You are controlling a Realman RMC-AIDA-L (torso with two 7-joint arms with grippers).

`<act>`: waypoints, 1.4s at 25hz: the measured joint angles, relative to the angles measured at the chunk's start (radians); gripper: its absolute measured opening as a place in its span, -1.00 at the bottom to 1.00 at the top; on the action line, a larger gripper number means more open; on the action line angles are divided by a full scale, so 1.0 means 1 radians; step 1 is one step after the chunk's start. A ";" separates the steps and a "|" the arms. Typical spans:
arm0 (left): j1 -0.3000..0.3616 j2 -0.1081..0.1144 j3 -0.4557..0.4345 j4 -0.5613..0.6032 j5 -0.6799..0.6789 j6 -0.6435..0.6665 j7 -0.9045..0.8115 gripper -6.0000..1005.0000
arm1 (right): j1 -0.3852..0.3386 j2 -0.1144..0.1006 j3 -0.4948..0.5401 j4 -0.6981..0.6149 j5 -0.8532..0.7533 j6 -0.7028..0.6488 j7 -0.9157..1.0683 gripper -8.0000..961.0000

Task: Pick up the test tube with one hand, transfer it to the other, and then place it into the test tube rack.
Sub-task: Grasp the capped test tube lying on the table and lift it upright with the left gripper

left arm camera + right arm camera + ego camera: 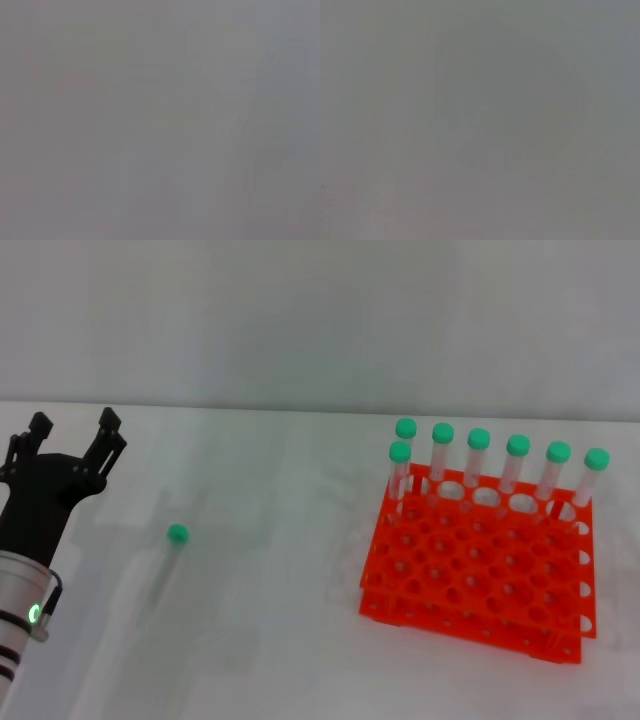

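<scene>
While parked near the white table's (pixel 280 660) left edge, left end effector (pixel 77 432) spread, empty, well apart from the test tube (pixel 165 565) lying flat mid-table. Open room between tube and orange test tube rack (pixel 480 570), right side. Right end effector unseen.

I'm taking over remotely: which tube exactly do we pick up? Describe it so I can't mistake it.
Start at the orange test tube rack on the right of the white table, then look left toward the left gripper, which is open. Between them lies the test tube, green cap pointing away. It alone lies flat on the table; the other tubes stand upright in the rack.
</scene>
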 joint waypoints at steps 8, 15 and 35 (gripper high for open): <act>-0.009 0.000 -0.001 0.000 -0.002 -0.005 0.000 0.78 | 0.003 0.000 0.007 -0.006 0.003 0.018 -0.006 0.79; -0.011 0.009 0.005 -0.014 0.020 -0.009 -0.070 0.78 | 0.005 0.000 0.007 -0.010 0.005 0.039 -0.007 0.79; -0.190 0.065 0.177 -0.817 0.633 0.083 -1.578 0.77 | 0.009 -0.010 0.045 -0.146 0.008 0.150 -0.107 0.79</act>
